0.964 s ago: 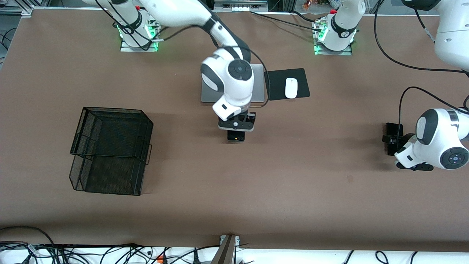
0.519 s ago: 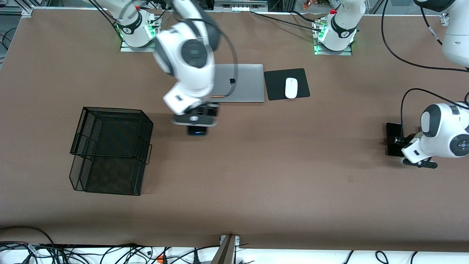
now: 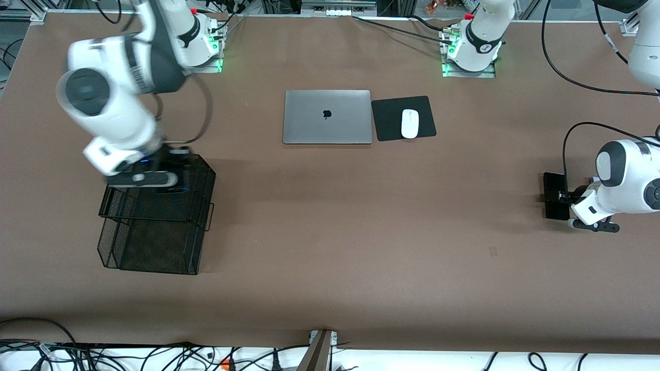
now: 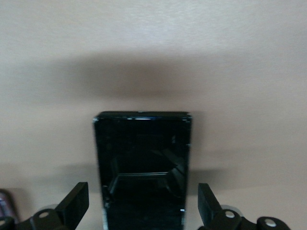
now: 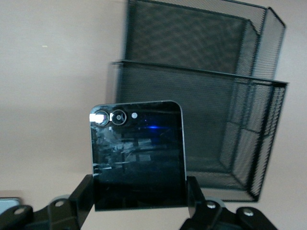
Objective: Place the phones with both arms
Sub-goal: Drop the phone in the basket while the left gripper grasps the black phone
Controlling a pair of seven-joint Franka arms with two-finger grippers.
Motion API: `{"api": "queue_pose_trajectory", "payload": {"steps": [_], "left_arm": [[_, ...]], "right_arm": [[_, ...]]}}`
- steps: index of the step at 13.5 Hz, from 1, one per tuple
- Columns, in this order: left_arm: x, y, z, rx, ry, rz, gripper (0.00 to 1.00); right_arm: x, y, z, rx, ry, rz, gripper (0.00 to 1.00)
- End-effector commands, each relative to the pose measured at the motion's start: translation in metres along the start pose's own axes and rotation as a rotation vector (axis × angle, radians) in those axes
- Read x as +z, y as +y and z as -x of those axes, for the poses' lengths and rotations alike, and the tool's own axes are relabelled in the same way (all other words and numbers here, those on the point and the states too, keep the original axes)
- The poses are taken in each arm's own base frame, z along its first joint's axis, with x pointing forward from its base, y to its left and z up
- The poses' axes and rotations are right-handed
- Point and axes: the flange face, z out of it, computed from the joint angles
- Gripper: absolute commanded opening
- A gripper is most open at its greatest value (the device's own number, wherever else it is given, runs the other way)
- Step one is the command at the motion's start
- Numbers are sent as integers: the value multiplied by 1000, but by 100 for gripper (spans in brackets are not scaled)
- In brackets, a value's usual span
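We see the right pincer (image 3: 172, 180) clamped on the squarish black folded phone with camera dots (image 5: 137, 153), its fingers pressed to the phone's two side edges. In the right wrist view the phone stands out from the fingers with its camera lenses at the outer corner. Pincer and phone hang over the black wire-mesh two-tier basket (image 3: 154, 216), at the upper tier's rim toward the robots' bases. The basket sits at the right arm's end of the brown table (image 3: 330, 247).

The left pincer (image 3: 559, 198) is low at the left arm's end of the table, fingers spread wide. The long black slab phone (image 4: 142, 163) lies flat on the table between them; in the left wrist view both fingers (image 4: 72, 206) stand clear of its long edges, so nothing is gripped.

A closed silver laptop (image 3: 327, 117) lies mid-table nearer the bases, with a black mouse pad (image 3: 386, 121) beside it carrying a white mouse (image 3: 410, 123).

Against a second ago: the right arm then stood over mid-table just in front of the laptop, hiding part of it, phone already in its grip. It has since swung to the basket, and the laptop shows whole. The left pincer has moved lower and remains spread about the slab.
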Motion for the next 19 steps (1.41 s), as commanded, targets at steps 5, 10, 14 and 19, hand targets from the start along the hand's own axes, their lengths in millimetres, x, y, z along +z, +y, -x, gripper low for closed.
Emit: {"api": "queue_pose_trajectory", "payload": {"steps": [5,10,14,19], "left_arm": [[4,5,7,46,-11,42,100],[16,0,4,48,16,34,100],[11,-2,2,118,15,-15,100],[11,-2,1,119,17,-18,100]], "right_arm": [[78,117,-7,30,10,-69,0],[112,121,-11,72,-41,-86,0],[118,132,-10,107,-54,-97,100],[70,129,-24,93,-64,-120,100]]}}
